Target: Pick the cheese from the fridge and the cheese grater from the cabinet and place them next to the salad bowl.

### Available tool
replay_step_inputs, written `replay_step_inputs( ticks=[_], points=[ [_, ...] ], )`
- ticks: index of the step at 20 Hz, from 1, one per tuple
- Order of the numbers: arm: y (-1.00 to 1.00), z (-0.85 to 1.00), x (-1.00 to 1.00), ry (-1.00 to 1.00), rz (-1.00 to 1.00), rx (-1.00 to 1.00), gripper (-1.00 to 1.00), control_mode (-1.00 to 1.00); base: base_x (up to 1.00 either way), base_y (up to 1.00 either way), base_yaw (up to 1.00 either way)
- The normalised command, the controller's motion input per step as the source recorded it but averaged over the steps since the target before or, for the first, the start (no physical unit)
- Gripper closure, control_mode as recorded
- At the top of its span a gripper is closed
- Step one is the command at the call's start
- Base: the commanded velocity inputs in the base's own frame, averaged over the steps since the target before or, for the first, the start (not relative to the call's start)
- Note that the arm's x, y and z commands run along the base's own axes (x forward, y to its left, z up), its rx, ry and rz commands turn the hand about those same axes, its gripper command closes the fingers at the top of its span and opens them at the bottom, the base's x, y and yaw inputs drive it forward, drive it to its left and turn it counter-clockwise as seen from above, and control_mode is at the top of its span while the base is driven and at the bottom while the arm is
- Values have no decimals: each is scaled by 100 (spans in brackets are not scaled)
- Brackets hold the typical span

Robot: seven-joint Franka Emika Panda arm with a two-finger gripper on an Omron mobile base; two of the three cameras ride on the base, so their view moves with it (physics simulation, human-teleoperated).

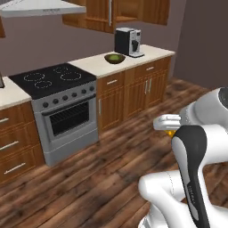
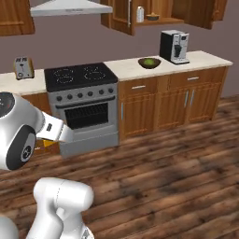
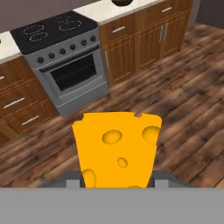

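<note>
The cheese (image 3: 116, 148) sits clamped between the fingers (image 3: 117, 180), an orange-yellow wedge with holes standing up from them in the hand view; the fingers are closed on its lower end, so its long axis runs out along the hand toward the floor and stove ahead. In the left base view a sliver of the same yellow shows just under the white hand (image 1: 171, 132), and in the right base view a small yellow patch peeks from beneath the wrist (image 2: 45, 144).

Beyond it lies open wooden floor (image 3: 175, 109), then the grey stove (image 2: 86, 105). The salad bowl (image 2: 149, 62) stands farther off on the pale counter (image 2: 126, 69), to the right of the stove and just left of the black coffee machine (image 2: 174, 45). So the drop spot lies ahead and to the right of the held cheese, well apart from it; by my reading the base has to close that gap before any placing.

The right base view adds the open cabinet (image 2: 158, 14) above the bowl, where a small silver-grey item on the shelf is probably the cheese grater (image 2: 140, 14), beside a small dark bowl (image 2: 152, 17). The hand view catches the salad bowl as a dark edge at its top.
</note>
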Motion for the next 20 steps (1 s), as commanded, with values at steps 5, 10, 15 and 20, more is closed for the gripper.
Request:
replay_step_inputs(
  ticks=[5,10,15,20],
  points=[
    [0,0,0,0,0,0,100,100,65,22,-40],
    [0,0,0,0,0,0,100,100,59,25,-49],
    [0,0,0,0,0,0,100,100,64,26,-42],
    [0,0,0,0,0,0,100,100,72,17,-27]
  ],
)
